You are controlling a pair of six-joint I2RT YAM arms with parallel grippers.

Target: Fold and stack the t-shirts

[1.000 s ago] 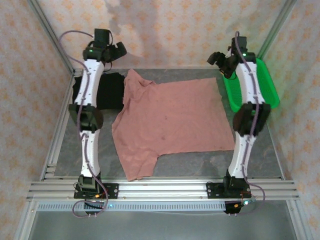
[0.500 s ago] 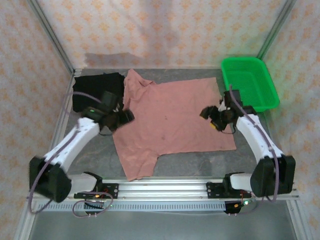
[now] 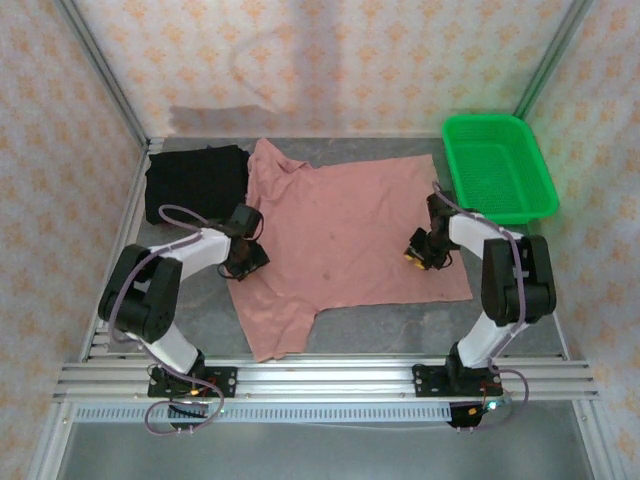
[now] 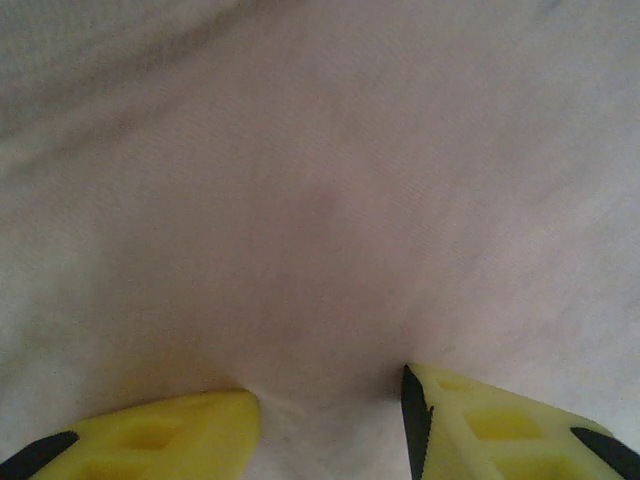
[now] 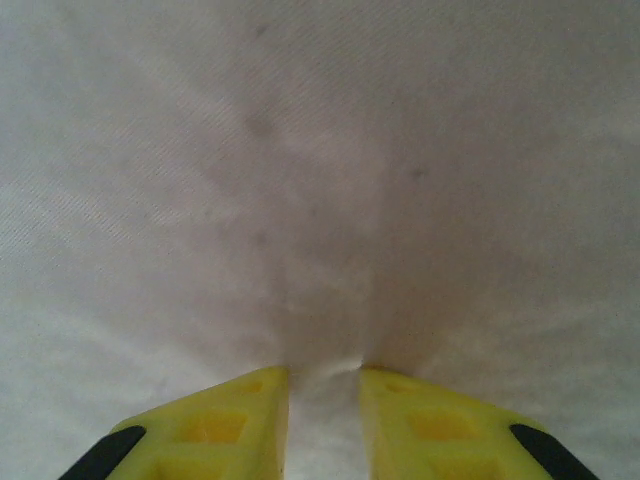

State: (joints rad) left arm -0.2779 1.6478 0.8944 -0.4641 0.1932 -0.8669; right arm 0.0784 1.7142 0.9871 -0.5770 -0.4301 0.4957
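The pink t-shirt (image 3: 345, 225) is spread flat across the middle of the bench (image 3: 400, 325). The black t-shirt (image 3: 195, 182) lies just beside its sleeve at the upper left, and the green basket (image 3: 500, 165) stands at the upper right. The left jaws are pressed onto the pink cloth at its left edge, about half apart, with flat cloth between them. The right jaws are set down near the shirt's right edge. They are narrow, and a small ridge of cloth seems to be caught between them, though the close view is too soft for certainty.

Only the top layer may be pinched, so the lower layer would be left on the bench and the fold would open. A thin, shallow bite could slip out on lifting. If one side is gripped before the other, the fold would be skewed.
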